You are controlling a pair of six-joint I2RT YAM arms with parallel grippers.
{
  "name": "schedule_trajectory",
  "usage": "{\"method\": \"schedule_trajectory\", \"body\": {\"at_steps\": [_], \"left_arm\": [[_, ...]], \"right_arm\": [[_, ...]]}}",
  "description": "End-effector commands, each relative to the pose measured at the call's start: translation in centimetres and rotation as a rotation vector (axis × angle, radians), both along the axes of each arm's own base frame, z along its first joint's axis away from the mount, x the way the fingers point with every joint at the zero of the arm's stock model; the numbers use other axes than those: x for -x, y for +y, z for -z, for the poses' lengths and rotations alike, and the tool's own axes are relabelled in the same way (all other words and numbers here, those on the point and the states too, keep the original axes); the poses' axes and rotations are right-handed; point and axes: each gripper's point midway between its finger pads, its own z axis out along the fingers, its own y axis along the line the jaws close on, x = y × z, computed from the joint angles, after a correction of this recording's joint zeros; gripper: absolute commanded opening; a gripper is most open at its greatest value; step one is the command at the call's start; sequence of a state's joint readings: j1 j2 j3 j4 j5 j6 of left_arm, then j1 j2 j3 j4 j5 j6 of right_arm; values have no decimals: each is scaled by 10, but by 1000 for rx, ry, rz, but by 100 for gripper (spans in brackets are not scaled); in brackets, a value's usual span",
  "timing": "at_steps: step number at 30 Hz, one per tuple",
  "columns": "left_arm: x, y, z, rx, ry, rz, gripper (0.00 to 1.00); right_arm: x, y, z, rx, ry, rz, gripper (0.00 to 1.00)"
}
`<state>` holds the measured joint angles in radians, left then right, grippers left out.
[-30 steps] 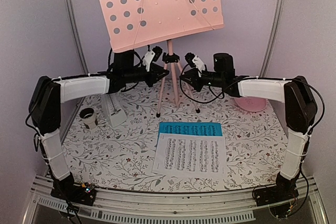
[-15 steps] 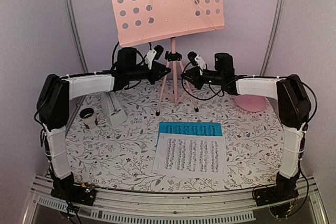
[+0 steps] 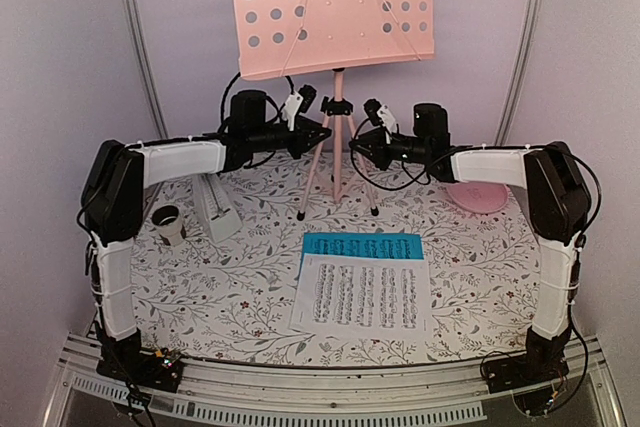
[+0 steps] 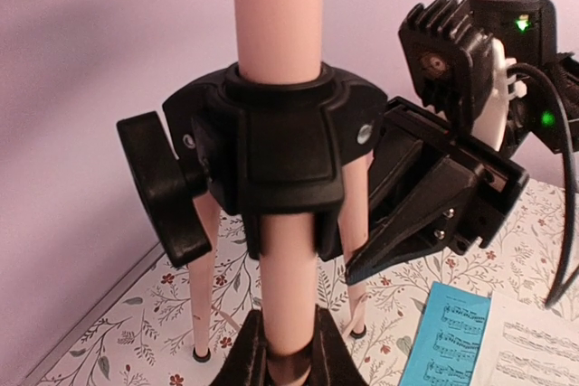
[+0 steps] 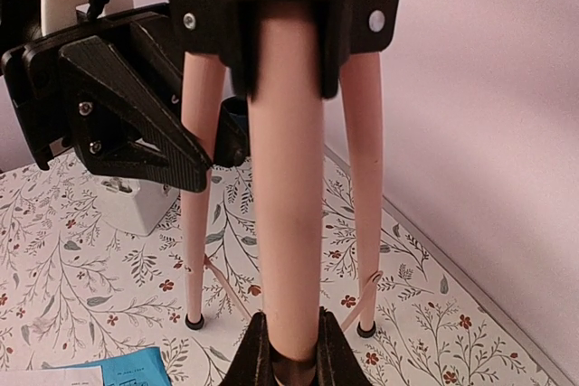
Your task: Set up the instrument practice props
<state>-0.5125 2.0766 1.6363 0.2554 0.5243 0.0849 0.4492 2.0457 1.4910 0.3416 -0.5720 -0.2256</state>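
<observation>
The pink music stand [image 3: 335, 7] stands at the back of the table, its perforated desk slightly tilted. My left gripper [image 3: 318, 134] is shut on one tripod leg [image 4: 289, 296] just below the black collar [image 4: 276, 146]. From the other side my right gripper [image 3: 358, 144] is shut on another leg [image 5: 288, 223]. The blue sheet [image 3: 360, 245] lies flat in front of the stand, partly under the white sheet [image 3: 362, 295]. The white metronome [image 3: 217, 209] stands at the left.
A pale cup [image 3: 167, 224] sits near the left edge, beside the metronome. A pink plate [image 3: 477, 197] lies at the back right under my right arm. The back wall is close behind the stand, with metal posts [image 3: 140, 47] at both corners.
The stand's desk has swung a little closer to level and moved up and right. Both arms shifted with it, still closed on the legs. The feet stayed where they were.
</observation>
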Motion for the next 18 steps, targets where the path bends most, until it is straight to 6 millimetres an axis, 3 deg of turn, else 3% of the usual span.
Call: {"method": "schedule_trajectory", "body": {"at_steps": [1,10,15,18], "left_arm": [[-60,70,-7,-18,-32,-238,14],[-65,65,-1,-31,-12,-217,21],[-62,64,-1,-33,-8,-203,28],[-59,62,-2,-31,-8,-186,34]], "right_arm": [[-70,-113,14,35,-1,318,0],[-69,-104,8,12,2,268,8],[-66,-102,7,7,3,245,22],[-64,-100,4,3,1,233,24]]}}
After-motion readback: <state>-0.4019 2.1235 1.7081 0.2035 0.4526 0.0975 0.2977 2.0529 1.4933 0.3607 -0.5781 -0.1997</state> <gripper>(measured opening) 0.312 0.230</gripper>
